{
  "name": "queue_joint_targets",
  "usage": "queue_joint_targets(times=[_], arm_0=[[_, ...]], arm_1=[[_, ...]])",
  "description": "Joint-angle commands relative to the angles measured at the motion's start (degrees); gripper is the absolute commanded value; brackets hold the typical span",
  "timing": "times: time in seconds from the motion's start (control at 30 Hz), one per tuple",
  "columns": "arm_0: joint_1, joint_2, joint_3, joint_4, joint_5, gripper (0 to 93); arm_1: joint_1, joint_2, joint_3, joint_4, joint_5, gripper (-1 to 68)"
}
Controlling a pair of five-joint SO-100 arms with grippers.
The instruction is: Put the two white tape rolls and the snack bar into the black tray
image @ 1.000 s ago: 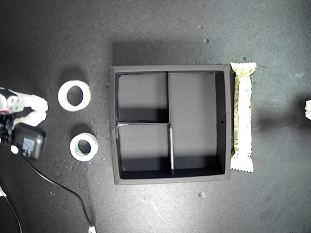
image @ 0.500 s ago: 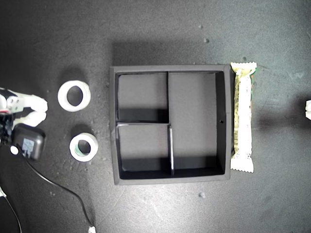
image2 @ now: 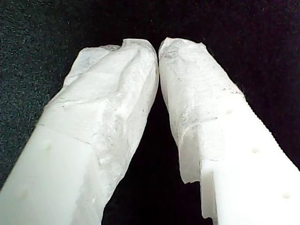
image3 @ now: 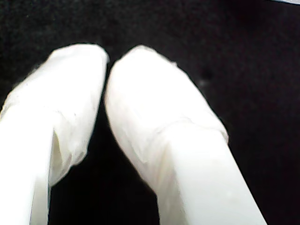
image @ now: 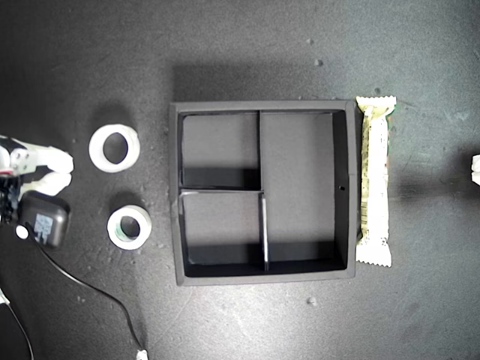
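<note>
matte black and square, the black tray sits near the middle of the exterior view, its thin dividers marking off two small compartments on the view's left and one long compartment on the view's right; all three hold nothing. the snack bar lies just outside the tray's wall on the exterior view's right, close alongside it, long axis running from the view's top to its bottom, parallel to that wall. its wrapper is pale cream with crimped zigzag ends and fine print.

both white tape rolls lie flat on the exterior view's left, apart from the tray and from each other: the larger roll nearer the view's top, the smaller roll below it, thicker-walled with a greenish edge.

the table is dark, faintly grainy, flecked with pale crumbs. a black box with a trailing cable sits at the view's left edge, beside an arm's white-wrapped tips.

my first gripper has its padded, wrinkled white tips pressed together on nothing. my second gripper likewise has smooth wrapped tips nearly touching, nothing between them.
</note>
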State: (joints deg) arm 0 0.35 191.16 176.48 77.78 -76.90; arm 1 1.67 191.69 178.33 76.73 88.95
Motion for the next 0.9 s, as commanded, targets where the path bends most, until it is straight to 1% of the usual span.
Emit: queue_joint_targets(times=[0.0, 0.03, 0.07, 0.1, 0.17, 0.2, 0.27, 0.3, 0.37, 0.47, 0.57, 0.67, 0.77, 0.87], arm_0=[[0.6, 3.0, 3.3, 2.1, 0.6, 0.2], [0.6, 3.0, 3.3, 2.1, 0.6, 0.2], [0.4, 3.0, 3.3, 2.1, -1.8, 0.2], [-0.1, 3.0, 3.3, 2.1, -5.7, 0.3], [-0.7, 3.0, 3.3, 2.0, -4.7, 0.3], [-0.4, 3.0, 3.3, 1.8, -6.9, 0.3], [2.3, 3.0, 3.3, 1.1, -14.2, 0.2], [4.5, 2.9, 3.3, -1.0, -16.1, 0.2], [5.7, 2.8, 3.3, -6.6, -13.1, 0.0], [8.5, 2.7, 2.5, -17.6, -9.6, 0.0], [9.1, 2.7, 1.2, -27.6, -4.3, 0.0], [8.1, 2.7, 1.2, -40.0, 2.2, 0.0], [6.5, 2.8, 3.3, -53.0, 8.3, 0.0], [4.7, 2.9, 3.3, -56.3, 14.3, 0.1]], arm_1=[[0.1, 0.3, 0.7, 0.1, -11.1, 0.5], [0.2, 0.3, 0.7, 0.1, -11.1, 0.5], [0.2, 0.3, 0.7, 0.1, -11.1, 0.5], [0.2, 0.3, 0.7, 0.1, -11.1, 0.5], [0.7, 0.3, 0.7, 0.1, -10.4, 0.5], [1.7, 0.3, 0.7, 0.1, -9.1, 0.5], [4.9, 0.3, 0.7, 0.0, -6.2, -0.1], [6.4, 0.3, 0.7, -0.5, -5.0, -0.1], [9.3, 0.3, 0.7, -4.1, -5.4, -0.2], [13.7, 0.3, 0.7, -11.4, -9.5, -0.3], [15.7, 0.2, 0.7, -20.8, -15.6, -0.4], [17.3, 0.2, 0.7, -29.3, -20.0, -0.4], [18.2, 0.2, 0.7, -35.4, -21.7, -0.4], [18.4, 0.2, 0.7, -41.7, -24.1, -0.4]])
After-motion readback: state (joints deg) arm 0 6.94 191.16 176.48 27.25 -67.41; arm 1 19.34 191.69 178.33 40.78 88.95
